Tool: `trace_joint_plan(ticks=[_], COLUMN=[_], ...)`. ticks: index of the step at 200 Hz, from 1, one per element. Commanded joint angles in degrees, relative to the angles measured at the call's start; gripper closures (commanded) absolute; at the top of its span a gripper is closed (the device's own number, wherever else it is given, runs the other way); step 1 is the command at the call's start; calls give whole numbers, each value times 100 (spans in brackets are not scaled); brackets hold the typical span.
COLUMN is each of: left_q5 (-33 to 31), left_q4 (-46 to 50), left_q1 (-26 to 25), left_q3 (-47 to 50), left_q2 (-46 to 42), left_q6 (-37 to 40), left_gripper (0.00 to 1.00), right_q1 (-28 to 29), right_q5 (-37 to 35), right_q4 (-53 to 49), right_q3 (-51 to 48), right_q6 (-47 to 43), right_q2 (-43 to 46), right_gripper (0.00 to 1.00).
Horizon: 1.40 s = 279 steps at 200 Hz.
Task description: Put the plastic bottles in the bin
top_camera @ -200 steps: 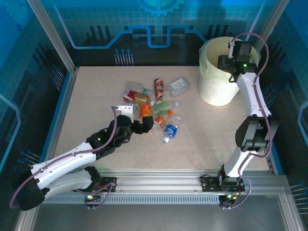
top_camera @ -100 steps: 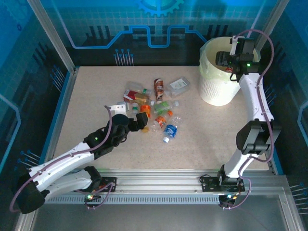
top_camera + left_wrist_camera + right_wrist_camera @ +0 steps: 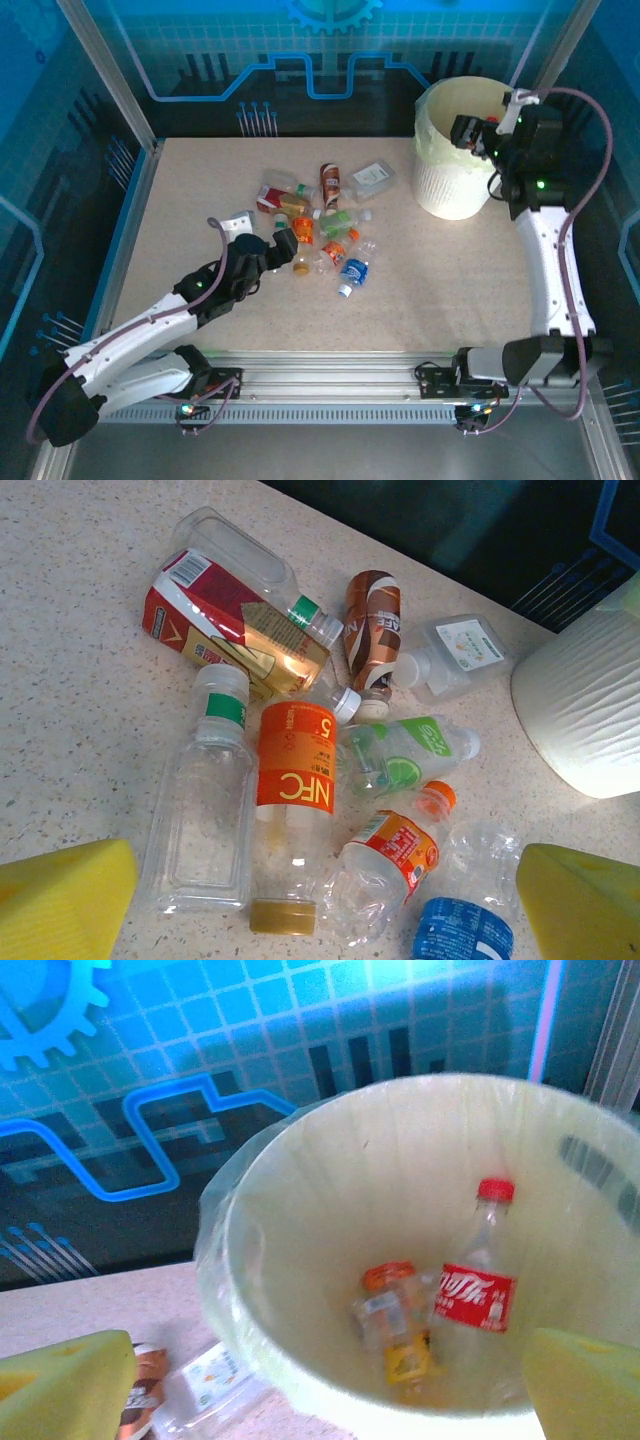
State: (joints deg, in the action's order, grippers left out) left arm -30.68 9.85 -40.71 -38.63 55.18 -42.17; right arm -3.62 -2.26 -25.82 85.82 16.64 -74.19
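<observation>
white bin (image 3: pixel 450 185) stands far right, plastic bottles (image 3: pixel 320 225) heaped in the middle. left wrist view: left gripper (image 3: pixel 320 905) spread wide over an orange "nfc 5" bottle (image 3: pixel 293 770). right wrist view: right gripper (image 3: pixel 325 1385) wide, empty, facing into the bin; red-label coca-cola bottle (image 3: pixel 478 1295) inside.

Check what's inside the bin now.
Inside the bin: a red-label bottle, roughly upright, and an orange-capped bottle beside it. The near rim hides part of the bottom.

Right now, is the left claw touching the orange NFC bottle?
Apart. In the left wrist view the left claw has yellow fingers at the bottom corners, other bottles lying between them and the orange NFC bottle.
</observation>
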Motion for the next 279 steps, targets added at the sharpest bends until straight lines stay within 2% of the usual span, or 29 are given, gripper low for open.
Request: trace_joint_plan(ticks=[1,46,68,107,158,189,229,255,279], left_q5=[-91,-61,-13,214,335,382,473,506,528], left_q4=[-173,-354,-395,-463,-545,-536,-507,-509,-492], left_q1=[57,90,114,188,270,309,327,327,327], left_q3=[175,208,167,130,103,101,93,104,110], left_q2=[-8,31,130,280,423,449,475,456,450], left_q6=[-107,-139,-231,-431,-594,-660,-644,-629,-634], left_gripper=[1,1,1,1,1,1,1,1,1], right_q1=[104,393,670,1408,2683,3291,3693,3753,3850], right_q5=[220,72,-20,-135,-456,-398,-357,-195,-721], right_q4=[182,118,60,173,632,932,797,1009,898], right_q3=[-543,-2017,-2826,-3937,-4724,-4621,-4030,-3818,-3644], right_q6=[569,1597,2384,3357,4403,4533,4147,4088,4159], right_q2=[625,1884,2361,2567,1690,788,-318,-892,-1291], right_gripper=[0,0,0,0,0,0,0,1,3])
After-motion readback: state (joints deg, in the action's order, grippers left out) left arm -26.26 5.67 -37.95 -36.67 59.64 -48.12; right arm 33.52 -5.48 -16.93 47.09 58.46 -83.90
